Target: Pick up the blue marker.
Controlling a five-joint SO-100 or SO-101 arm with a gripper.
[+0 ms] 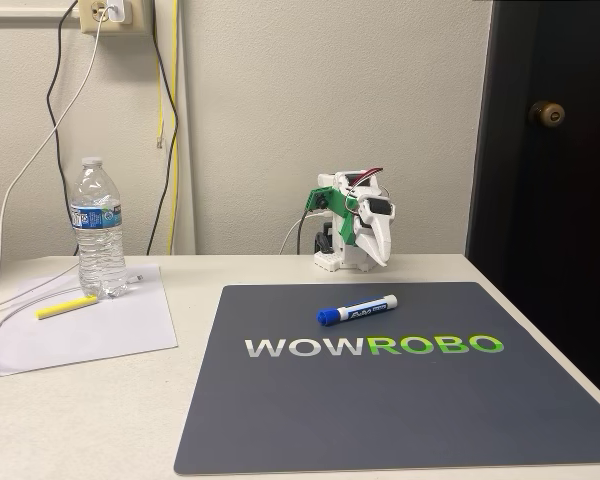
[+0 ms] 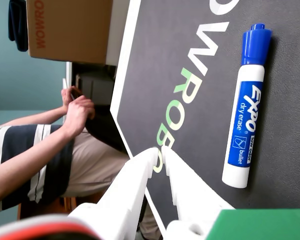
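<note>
The blue marker (image 1: pixel 357 310) lies flat on the dark mat (image 1: pixel 410 400), near its far edge, blue cap to the left in the fixed view. In the wrist view the blue marker (image 2: pixel 246 107) lies right of the gripper, cap toward the top. My gripper (image 1: pixel 377 245) is folded down at the arm's base behind the mat, well back from the marker. In the wrist view the gripper (image 2: pixel 160 152) shows white fingers (image 2: pixel 135 185) nearly touching, with nothing between them.
A water bottle (image 1: pixel 99 230) and a yellow stick (image 1: pixel 66 307) sit on white paper (image 1: pixel 100 330) at the left. Cables (image 1: pixel 40 160) hang on the wall. A person's hands (image 2: pixel 76 110) and a cardboard box (image 2: pixel 70 30) show beyond the table in the wrist view.
</note>
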